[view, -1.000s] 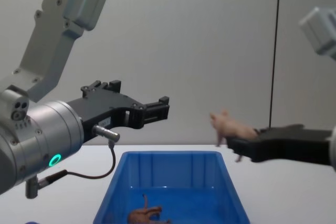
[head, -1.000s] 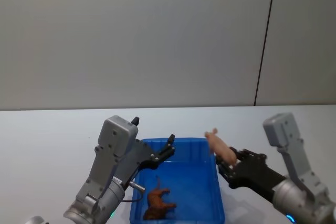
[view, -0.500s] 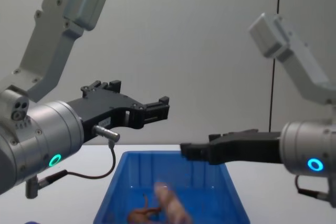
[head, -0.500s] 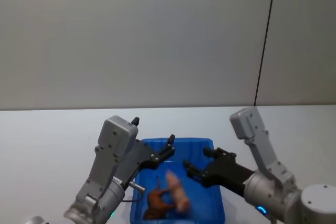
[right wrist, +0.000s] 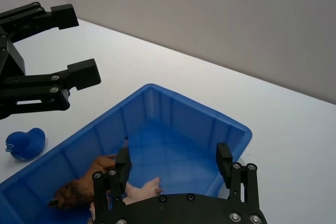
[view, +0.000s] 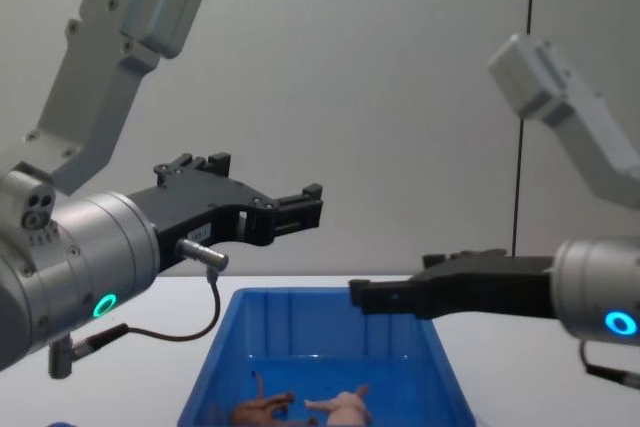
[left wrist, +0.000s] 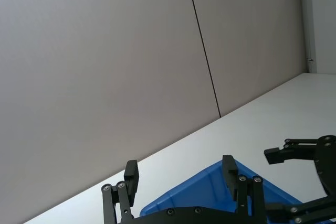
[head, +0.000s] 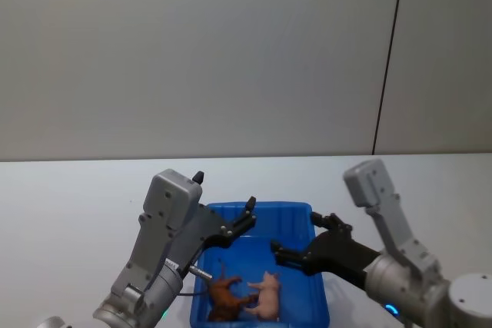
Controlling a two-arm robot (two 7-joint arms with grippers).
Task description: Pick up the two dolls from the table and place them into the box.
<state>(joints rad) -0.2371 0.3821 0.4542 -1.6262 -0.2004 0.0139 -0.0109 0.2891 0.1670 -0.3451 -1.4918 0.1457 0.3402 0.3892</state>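
We're holding the left gripper [head: 240, 220] spread and empty, hovering over the box [head: 292, 209] near its 10 o'clock corner. Both dolls are lying on the box floor at its 6 o'clock end: the brown doll [head: 227, 297] around 7, the pink pig [head: 265, 297] just beside it around 5; we can't tell if they touch. The right gripper [head: 296, 236] is hanging spread and empty inside the 3 o'clock wall. We're judging placement done. To clear out, we're suggesting lifting straight up first, fingers wide, then out past the rim.
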